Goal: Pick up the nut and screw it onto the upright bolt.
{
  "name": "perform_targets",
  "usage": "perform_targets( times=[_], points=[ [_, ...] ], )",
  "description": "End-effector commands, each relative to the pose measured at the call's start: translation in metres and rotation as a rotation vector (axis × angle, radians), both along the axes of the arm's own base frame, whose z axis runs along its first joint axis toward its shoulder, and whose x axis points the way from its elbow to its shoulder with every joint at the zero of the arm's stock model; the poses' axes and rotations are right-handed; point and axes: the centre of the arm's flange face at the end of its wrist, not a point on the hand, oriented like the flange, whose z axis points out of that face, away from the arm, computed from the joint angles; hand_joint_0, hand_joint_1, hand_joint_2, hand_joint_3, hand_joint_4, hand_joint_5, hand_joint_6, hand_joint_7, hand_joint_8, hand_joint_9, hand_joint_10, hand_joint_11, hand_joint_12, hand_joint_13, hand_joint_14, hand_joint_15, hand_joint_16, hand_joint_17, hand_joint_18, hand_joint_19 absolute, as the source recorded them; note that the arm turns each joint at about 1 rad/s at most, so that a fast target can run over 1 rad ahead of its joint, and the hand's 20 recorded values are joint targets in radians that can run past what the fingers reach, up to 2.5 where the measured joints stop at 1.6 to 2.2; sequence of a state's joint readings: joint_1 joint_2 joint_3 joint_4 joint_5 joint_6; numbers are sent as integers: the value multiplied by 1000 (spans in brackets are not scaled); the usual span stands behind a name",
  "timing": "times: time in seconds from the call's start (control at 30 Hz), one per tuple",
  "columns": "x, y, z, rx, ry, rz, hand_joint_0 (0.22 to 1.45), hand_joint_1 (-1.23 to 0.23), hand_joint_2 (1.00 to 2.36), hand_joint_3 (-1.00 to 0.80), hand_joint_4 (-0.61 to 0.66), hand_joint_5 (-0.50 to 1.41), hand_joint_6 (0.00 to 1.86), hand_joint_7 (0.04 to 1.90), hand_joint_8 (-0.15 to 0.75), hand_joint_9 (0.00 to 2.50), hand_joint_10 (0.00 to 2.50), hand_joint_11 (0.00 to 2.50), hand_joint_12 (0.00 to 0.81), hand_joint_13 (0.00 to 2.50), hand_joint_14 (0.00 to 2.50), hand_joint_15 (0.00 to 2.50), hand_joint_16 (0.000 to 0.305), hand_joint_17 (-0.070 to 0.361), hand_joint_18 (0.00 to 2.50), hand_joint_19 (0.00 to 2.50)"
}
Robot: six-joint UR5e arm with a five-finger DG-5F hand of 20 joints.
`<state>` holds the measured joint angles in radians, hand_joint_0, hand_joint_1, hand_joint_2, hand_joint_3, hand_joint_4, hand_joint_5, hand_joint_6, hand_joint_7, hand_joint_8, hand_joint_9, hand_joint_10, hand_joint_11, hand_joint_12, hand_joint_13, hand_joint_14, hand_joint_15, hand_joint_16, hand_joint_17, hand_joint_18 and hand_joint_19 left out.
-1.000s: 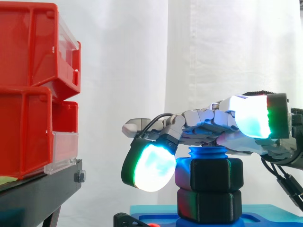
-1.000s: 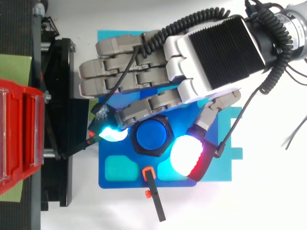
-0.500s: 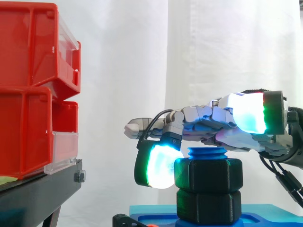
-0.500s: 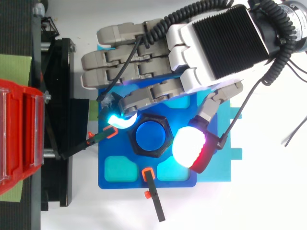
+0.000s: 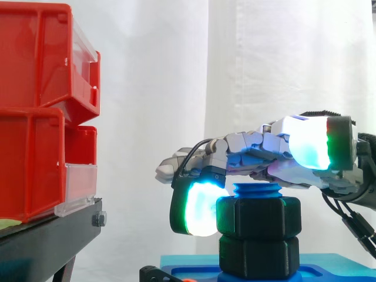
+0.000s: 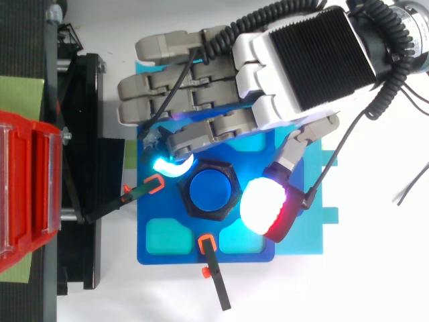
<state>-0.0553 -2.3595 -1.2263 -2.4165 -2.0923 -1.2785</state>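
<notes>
— What's changed on your end?
— The bent finger has drawn in. A second ago its cyan pad (image 5: 200,207) hung off to one side. Now it lies against the flank of the nut (image 5: 258,216), and the nut's flats may have turned a touch, though I can't be sure.
— Where's the nut, then?
— Right under the hand (image 6: 295,60), already on the blue bolt (image 6: 212,190), whose tip pokes out just above it. A second black nut (image 5: 258,255) sits directly below, down by the blue base (image 6: 181,257).
— Is the hand pinching it?
— Hooking, I'd say. One finger is curled onto the nut and the others are straight. The thumb pad (image 6: 263,206) is on the opposite side, riding higher than the nut. I read this as mid-screwing, with more turns to go.
</notes>
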Motion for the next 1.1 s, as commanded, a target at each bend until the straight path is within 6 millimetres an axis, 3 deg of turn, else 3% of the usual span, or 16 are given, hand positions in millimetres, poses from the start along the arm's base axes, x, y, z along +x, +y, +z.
perform_targets(
  times=[0.0,0.6,0.83,1.07],
  points=[
    [-5,0,-10,-4,17,-3,485,-34,1000,-500,226,-117,503,1121,239,325,0,0,308,348,0,0,36,80,68,0],
    [-9,-3,-16,-4,-12,-5,480,-34,1000,-500,227,-76,502,1284,249,386,0,0,303,409,0,0,35,79,142,0],
    [-10,-8,-16,-5,-11,-9,480,-31,1000,-500,216,-50,502,1427,256,430,0,0,299,445,0,0,35,79,183,0],
    [-11,-11,-16,-7,-12,-7,482,-45,1000,-500,198,-47,558,1379,261,488,0,0,292,486,0,0,34,76,229,0]
  ],
)
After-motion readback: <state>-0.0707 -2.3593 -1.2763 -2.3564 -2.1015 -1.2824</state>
